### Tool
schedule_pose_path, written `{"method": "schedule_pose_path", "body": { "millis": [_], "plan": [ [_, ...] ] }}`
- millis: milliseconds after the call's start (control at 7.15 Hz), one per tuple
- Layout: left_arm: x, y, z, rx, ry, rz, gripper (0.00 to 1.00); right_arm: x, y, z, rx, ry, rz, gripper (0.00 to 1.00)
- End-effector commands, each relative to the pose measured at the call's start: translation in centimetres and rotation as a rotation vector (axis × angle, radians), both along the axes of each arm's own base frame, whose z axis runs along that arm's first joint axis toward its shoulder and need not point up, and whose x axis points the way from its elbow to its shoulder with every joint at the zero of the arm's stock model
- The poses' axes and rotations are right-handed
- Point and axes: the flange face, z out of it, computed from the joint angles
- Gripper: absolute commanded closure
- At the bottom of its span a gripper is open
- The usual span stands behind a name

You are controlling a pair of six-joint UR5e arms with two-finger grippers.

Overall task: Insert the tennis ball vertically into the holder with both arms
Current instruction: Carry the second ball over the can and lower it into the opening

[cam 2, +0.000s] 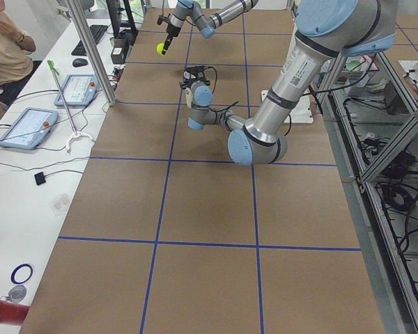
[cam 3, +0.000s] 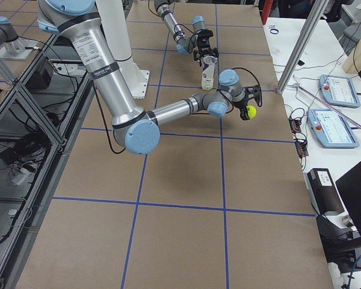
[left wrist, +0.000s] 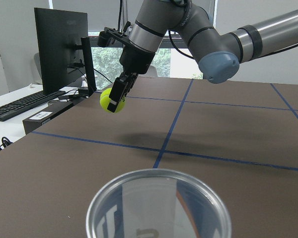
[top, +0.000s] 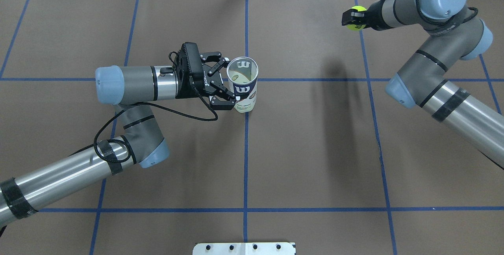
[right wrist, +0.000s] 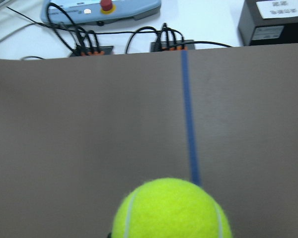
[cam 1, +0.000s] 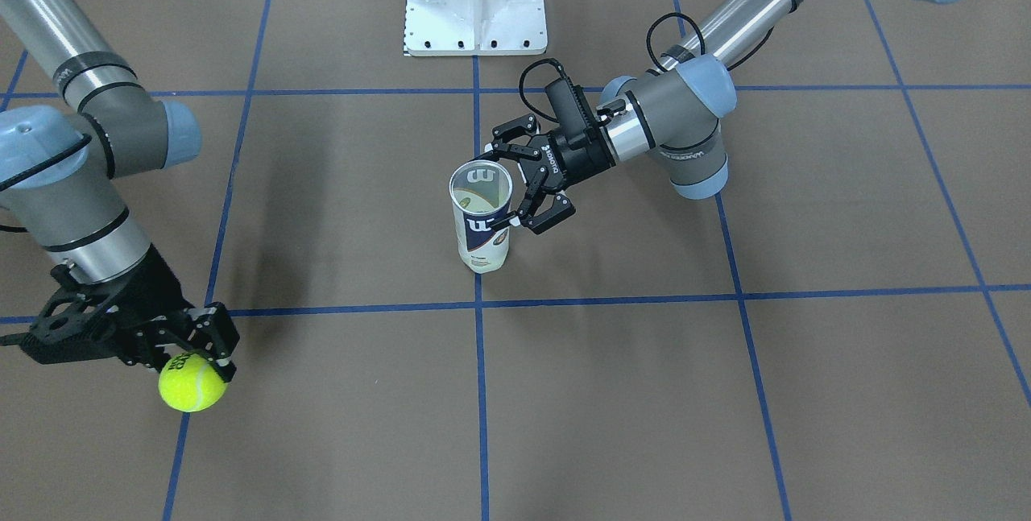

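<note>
The holder [cam 1: 482, 219] is a clear tube with a white and navy label that stands upright at the table's middle, open end up [top: 242, 69]. My left gripper [cam 1: 499, 189] comes in from the side and is open around the tube, one finger on each side [top: 230, 84]. Its rim [left wrist: 159, 203] fills the bottom of the left wrist view. My right gripper [cam 1: 197, 364] is shut on the yellow-green tennis ball [cam 1: 192, 382] and holds it above the table, far from the tube, near the operators' edge [top: 356, 17]. The ball also shows in the wrist views [left wrist: 111, 100] [right wrist: 171, 210].
The white metal pedestal base [cam 1: 475, 2] stands at the robot's side of the table [top: 244, 248]. Blue tape lines grid the brown surface. Past the far edge are a monitor [left wrist: 59, 47], cables and control pendants [cam 3: 337, 90].
</note>
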Motion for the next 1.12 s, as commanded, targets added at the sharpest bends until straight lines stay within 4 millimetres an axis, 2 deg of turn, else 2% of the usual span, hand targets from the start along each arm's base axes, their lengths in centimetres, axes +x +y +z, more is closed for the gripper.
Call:
{"method": "schedule_pose_path", "body": {
  "millis": [0,140,280,420,559,979],
  "plan": [
    [0.1,0.0,-0.1,0.001,0.001,0.001,0.01,-3.6,6.6,-12.2,-0.049,-0.300,0.088,1.00],
    [0.1,0.0,-0.1,0.001,0.001,0.001,0.01,-4.7,10.0,-15.4,-0.046,-0.381,0.113,1.00],
    [0.1,0.1,-0.1,0.001,0.001,0.003,0.01,-5.2,11.8,-18.8,-0.042,-0.418,0.104,1.00],
    [0.1,0.1,-0.1,0.001,0.001,0.003,0.01,-6.3,12.9,-22.2,-0.077,-0.385,0.089,1.00],
    [0.2,0.2,0.0,0.000,0.000,0.004,0.01,-7.4,13.5,-24.5,-0.122,-0.326,0.080,1.00],
    [0.2,0.2,-0.2,0.001,0.003,0.003,0.01,-10.2,15.3,-27.0,-0.222,-0.181,0.055,1.00]
  ]
}}
